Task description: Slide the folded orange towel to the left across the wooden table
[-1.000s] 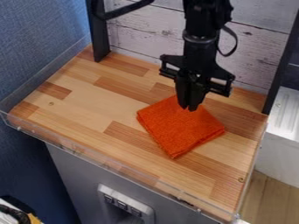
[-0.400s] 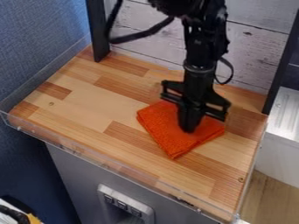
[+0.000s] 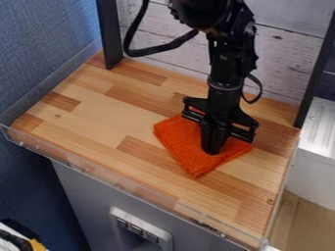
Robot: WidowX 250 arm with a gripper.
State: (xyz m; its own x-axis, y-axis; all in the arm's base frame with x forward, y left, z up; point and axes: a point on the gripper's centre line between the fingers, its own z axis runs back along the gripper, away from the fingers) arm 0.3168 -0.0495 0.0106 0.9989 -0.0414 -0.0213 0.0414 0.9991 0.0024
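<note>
Claw point(image 3: 212, 151) lowered; cloth point(image 3: 184, 146) on wooden counter point(image 3: 91, 117).

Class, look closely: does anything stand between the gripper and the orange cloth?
Nothing visible stands in the way: the gripper points down right over the folded orange cloth, its tip at or just above the fabric.

Black arm w/ hand point(image 3: 213, 151) pointing down, wrist near vert., elbow bent.
</note>
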